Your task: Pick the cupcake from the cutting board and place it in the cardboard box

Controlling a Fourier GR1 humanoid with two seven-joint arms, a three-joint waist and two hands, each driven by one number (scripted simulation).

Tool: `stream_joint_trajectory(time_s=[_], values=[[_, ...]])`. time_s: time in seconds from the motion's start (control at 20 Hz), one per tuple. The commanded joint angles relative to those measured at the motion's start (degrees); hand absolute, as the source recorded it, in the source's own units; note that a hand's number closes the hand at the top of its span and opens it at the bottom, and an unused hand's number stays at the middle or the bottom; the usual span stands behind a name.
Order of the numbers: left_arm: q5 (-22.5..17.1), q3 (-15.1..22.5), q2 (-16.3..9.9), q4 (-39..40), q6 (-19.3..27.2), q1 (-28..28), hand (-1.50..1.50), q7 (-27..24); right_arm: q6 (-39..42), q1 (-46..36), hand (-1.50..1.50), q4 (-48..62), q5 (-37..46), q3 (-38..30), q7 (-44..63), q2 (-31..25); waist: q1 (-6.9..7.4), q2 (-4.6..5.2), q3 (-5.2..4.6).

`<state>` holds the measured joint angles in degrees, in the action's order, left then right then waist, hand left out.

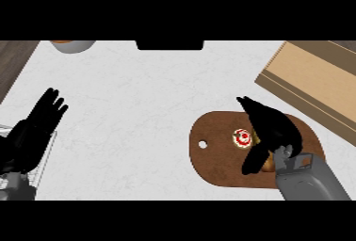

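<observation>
Grey forearm and black right hand [274, 129] arch over the oval wooden cutting board [219, 162], fingers and thumb partly curled beside the white-frosted, red-topped cupcake [243, 138] without enclosing it. Beyond, at the speckled white counter's [139, 94] right edge, sits the cardboard box [316, 80]; the left hand [43, 115] rests flat-fingered near the left edge.

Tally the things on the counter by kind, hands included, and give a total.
Hands: 2, left hand and right hand
Cutting board: 1
Cupcake: 1
Cardboard box: 1
Grey bowl-like item at the top edge: 1
Black item at the top edge: 1
Wire basket under the left hand: 1
Total: 8
</observation>
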<state>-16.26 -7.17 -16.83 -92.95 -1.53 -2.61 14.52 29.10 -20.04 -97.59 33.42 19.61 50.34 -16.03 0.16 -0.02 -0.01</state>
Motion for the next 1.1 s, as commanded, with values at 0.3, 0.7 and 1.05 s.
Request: stream_joint_trajectory(time_s=[0.3, 0.7, 1.05], values=[[2.78, -0.25, 2.47, -3.34, 0.49, 2.12, 0.0, 1.56, 1.78, 1.61, -1.5, 5.31, 5.63, -2.41, -4.12, 1.07, -0.03, 0.02, 0.02], [3.92, -0.79, 4.31, -0.12, -1.3, 0.4, 0.0, -0.47, 2.75, -1.86, -1.5, 11.66, 9.14, -3.08, -3.96, 7.06, 0.02, 0.05, 0.01], [4.23, -2.09, 4.27, -1.6, -0.34, -2.43, 0.0, 3.67, 3.17, 3.57, -1.5, 8.36, 12.47, -2.86, -6.25, 6.5, -0.17, 0.0, 0.02]])
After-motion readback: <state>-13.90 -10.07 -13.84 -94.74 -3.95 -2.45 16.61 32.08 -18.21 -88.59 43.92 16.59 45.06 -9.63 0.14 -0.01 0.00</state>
